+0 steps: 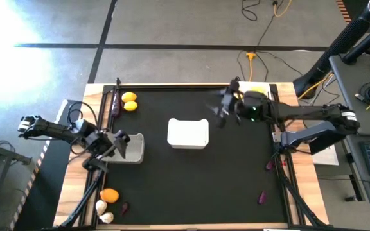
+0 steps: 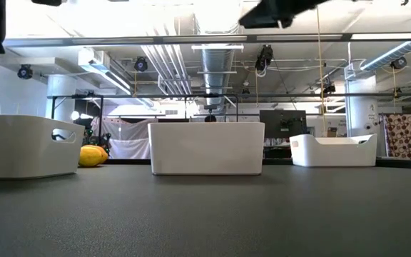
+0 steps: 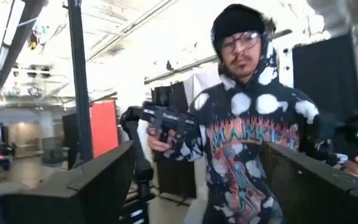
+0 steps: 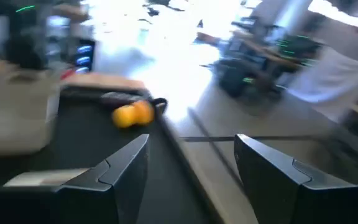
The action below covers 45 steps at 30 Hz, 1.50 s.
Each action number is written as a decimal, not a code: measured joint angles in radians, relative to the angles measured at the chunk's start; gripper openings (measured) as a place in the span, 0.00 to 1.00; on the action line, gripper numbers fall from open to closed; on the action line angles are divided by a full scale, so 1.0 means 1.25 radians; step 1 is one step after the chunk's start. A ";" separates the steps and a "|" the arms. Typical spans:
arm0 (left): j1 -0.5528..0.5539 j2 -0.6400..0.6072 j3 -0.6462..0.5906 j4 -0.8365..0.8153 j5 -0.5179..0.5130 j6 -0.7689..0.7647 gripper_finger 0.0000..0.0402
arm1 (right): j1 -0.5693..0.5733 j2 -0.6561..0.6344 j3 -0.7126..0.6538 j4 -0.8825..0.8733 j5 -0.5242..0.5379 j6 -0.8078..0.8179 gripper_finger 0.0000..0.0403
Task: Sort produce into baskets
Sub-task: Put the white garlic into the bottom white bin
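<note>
Matte black table | smooth white rounded-rectangular basket at centre | round yellow lemons | left gripper open, empty | right gripper open, empty, raised

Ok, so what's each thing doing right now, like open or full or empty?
Left claw: open, empty, over the left basket.
Right claw: open, empty, in the air.
Middle basket: empty.
Left basket: looks empty.
Right basket: upright, inside hidden.
Lemons: loose on the table, unsorted.
Orange: loose, unsorted.
Garlic: loose, unsorted.
Eggplant: loose, unsorted.
</note>
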 joint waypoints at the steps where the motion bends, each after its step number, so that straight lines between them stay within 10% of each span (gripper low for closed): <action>1: 0.000 0.000 0.000 0.009 -0.001 -0.008 0.81 | -0.006 0.020 0.032 0.000 0.021 0.011 0.56; 7: 0.000 0.008 0.000 0.107 -0.053 -0.045 0.81 | -0.021 0.145 0.239 -0.073 0.038 0.214 0.56; 15: 0.000 0.024 0.000 0.286 -0.442 -0.179 0.81 | 0.035 0.304 0.537 -0.262 0.028 0.496 0.56; 30: 0.000 0.036 0.009 0.266 -0.496 -0.247 0.81 | 0.129 0.572 0.981 -0.674 0.031 0.489 0.53; 38: 0.001 0.130 0.241 -0.177 -0.644 -0.218 0.81 | 0.130 0.600 1.094 -0.885 0.039 0.411 0.47; 45: 0.000 0.288 0.571 -0.829 -0.705 -0.279 0.81 | 0.124 0.560 1.094 -0.987 0.090 0.348 0.40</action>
